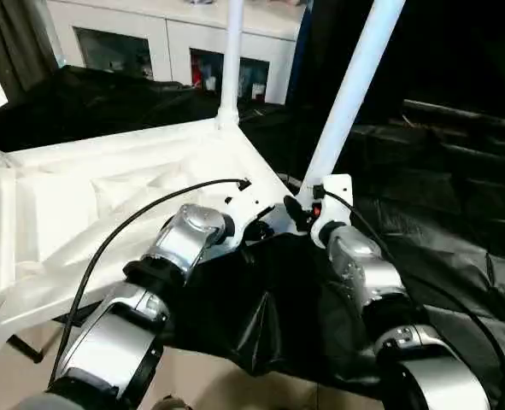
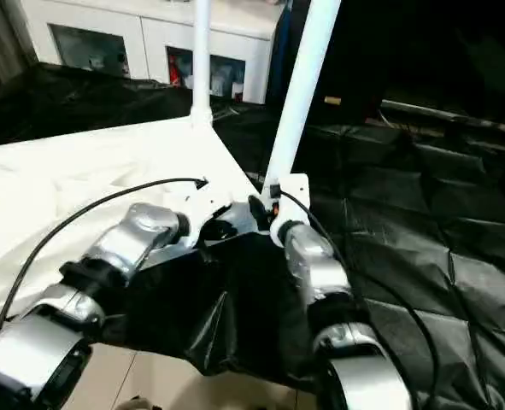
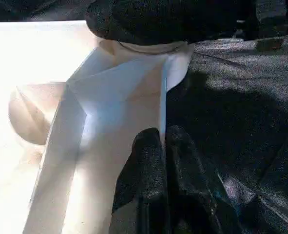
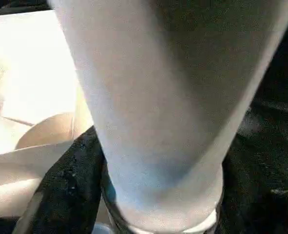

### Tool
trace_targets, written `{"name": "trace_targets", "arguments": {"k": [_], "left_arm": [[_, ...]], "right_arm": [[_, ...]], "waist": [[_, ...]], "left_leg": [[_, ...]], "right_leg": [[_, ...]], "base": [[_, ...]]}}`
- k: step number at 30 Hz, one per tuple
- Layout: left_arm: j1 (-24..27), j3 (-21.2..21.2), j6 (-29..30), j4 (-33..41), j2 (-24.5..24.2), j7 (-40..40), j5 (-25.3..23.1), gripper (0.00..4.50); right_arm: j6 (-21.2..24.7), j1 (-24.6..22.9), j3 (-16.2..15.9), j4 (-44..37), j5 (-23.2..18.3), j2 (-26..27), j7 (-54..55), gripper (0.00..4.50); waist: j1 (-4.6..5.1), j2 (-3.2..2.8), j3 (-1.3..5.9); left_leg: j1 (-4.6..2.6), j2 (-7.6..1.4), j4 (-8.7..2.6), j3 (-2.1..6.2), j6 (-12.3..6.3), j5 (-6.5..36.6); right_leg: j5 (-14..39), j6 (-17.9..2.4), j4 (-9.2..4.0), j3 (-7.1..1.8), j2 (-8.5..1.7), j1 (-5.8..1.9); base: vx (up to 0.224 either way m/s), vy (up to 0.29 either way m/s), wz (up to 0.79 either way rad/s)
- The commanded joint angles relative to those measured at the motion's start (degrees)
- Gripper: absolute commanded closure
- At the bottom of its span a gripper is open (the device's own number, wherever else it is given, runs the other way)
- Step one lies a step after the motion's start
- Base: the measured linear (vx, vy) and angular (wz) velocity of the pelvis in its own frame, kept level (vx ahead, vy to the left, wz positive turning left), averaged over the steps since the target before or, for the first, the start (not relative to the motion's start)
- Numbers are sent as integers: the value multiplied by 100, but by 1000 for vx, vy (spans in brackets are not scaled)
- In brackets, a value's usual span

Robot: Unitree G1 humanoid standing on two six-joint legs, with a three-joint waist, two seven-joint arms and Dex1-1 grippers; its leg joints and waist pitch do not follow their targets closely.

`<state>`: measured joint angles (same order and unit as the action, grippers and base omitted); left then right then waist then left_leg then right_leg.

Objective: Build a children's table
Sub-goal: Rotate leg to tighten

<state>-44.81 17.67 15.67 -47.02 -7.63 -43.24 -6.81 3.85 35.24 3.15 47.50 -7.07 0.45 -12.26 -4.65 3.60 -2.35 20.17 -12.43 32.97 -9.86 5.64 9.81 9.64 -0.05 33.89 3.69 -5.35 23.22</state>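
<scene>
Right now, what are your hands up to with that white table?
Left hand shut on tabletop rim. Right hand around near leg, low by the corner socket. Far leg upright. Nothing in the way.

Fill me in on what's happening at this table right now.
A humanoid robot is assembling a white plastic children's table. The tabletop lies underside up on a black-draped work table. One leg stands upright in the far corner socket. The right gripper has its jaws around the base of a second, tilted leg at the near corner. The left gripper, jaws shut, rests at the tabletop's edge beside it.
</scene>
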Motion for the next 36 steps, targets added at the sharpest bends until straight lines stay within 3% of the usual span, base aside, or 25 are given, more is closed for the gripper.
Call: {"name": "trace_targets", "arguments": {"k": [1, 4, 9, 12, 14, 17, 18, 21, 28, 34, 36], "left_arm": [[-69, -145, -262, -41, 106, 288, 50, 450], [-1, -102, -352, 25, 49, 57, 79, 450], [156, 9, -578, 247, -232, -545, 113, 450], [266, 22, -632, 431, -392, -1030, 232, 450], [411, 121, -745, 677, -587, -1581, 313, 450], [587, 222, -910, 992, -813, -2252, 473, 450], [625, 245, -921, 1080, -881, -2391, 498, 450], [736, 322, -951, 1343, -1119, -2827, 577, 450], [885, 313, -842, 1748, -1516, -3532, 731, 450], [902, 286, -834, 1805, -1541, -3579, 753, 450], [902, 280, -822, 1820, -1530, -3581, 759, 450]], "right_arm": [[58, -123, -235, 226, -61, 261, -499, 86], [33, -120, -218, 112, -157, 155, -758, 64], [-34, -379, -497, -517, -135, -444, -1952, 64], [-10, -547, -666, -884, -126, -847, -2629, 64], [5, -666, -781, -1204, -164, -1211, -3269, 64], [131, -761, -875, -1579, -316, -1575, -3972, 64], [175, -777, -902, -1670, -362, -1660, -4141, 64], [334, -838, -1068, -1968, -448, -1936, -4678, 64], [524, -1021, -1545, -2442, -327, -2428, -5613, 64], [629, -999, -1570, -2465, -335, -2396, -5559, 64], [717, -1007, -1556, -2520, -387, -2367, -5539, 90]], "waist": [[41, -38, 287], [64, -30, 292], [47, -15, 295], [30, -15, 308], [-4, -15, 324], [-51, -27, 325], [-54, -6, 336], [-78, -42, 330], [-98, -28, 310], [-101, -28, 310], [-101, -23, 320]], "left_leg": [[-34, -8, -450, 13, 47, 2292], [-16, -9, -453, 11, 6, 2184], [5, -24, -447, -8, -129, 2016], [18, -31, -436, -32, -198, 1765], [38, -51, -427, -40, -235, 1409], [13, -71, -415, -51, -309, 1269], [14, -74, -408, -60, -327, 1200], [-5, -98, -413, -59, -330, 1158], [-9, -92, -420, -76, -188, 1415], [-12, -90, -418, -75, -130, 1429], [-9, -90, -413, -72, -133, 1344]], "right_leg": [[2672, -527, -532, -141, -225, -155], [2629, -573, -525, -145, -237, -174], [2397, -662, -517, -156, -234, -219], [2113, -791, -473, -179, -237, -232], [1600, -981, -398, -181, -233, -269], [1303, -1096, -360, -187, -231, -267], [1134, -1163, -337, -186, -224, -273], [883, -1294, -290, -188, -220, -271], [1184, -1208, -316, -199, -232, -258], [1375, -1124, -331, -204, -239, -250], [1259, -1126, -313, -202, -233, -258]], "base": [[0, 0, 0], [0, 0, 0], [0, 0, 0], [0, 0, 0], [0, 0, 0], [0, 0, 0], [0, 0, 0], [0, 0, 0], [0, 0, 0], [0, 0, 0], [0, 0, 0]]}}
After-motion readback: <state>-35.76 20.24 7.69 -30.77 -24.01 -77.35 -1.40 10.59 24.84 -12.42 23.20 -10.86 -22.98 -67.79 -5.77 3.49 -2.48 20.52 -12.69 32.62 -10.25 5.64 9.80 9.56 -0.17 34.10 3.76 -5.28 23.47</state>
